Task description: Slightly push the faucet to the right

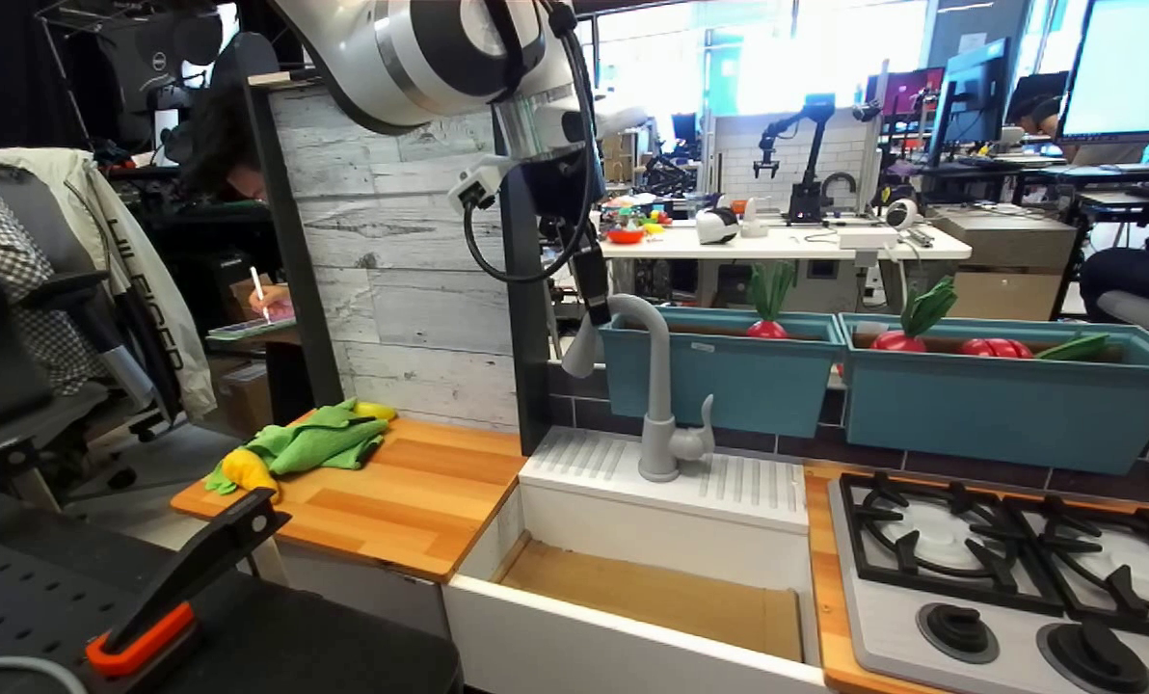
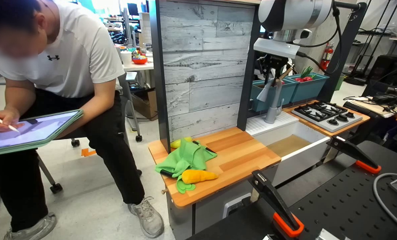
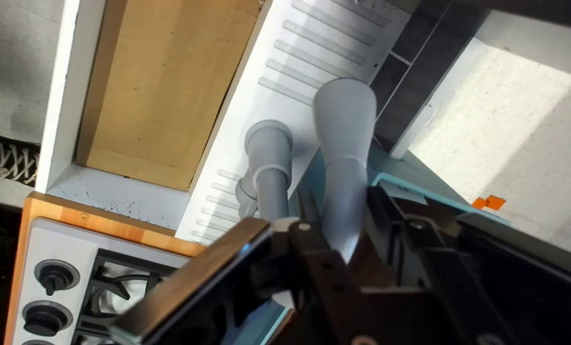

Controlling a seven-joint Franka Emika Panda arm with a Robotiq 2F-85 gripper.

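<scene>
In an exterior view the faucet [image 1: 659, 371] stands upright on the ribbed ledge [image 1: 748, 487] behind the sink [image 1: 671, 545], its long axis running twelve to six, its spout [image 1: 584, 349] arching over toward nine and drooping to seven. From where I stand, the gripper [image 3: 345, 201] is right at that spout: in the wrist view one finger [image 3: 307, 226] lies at its nine o'clock, the other at its three, the flared mouth [image 3: 345, 100] shows at twelve, and the base [image 3: 269, 148] sits off at ten. The gaps are so slim I can't tell whether the fingers pinch the spout or merely straddle it. In an exterior view the stove [image 1: 1013, 631] lies at about four o'clock from the faucet; I take that to be rightward, so the three-o'clock finger would likely do the shoving, and only gently.
</scene>
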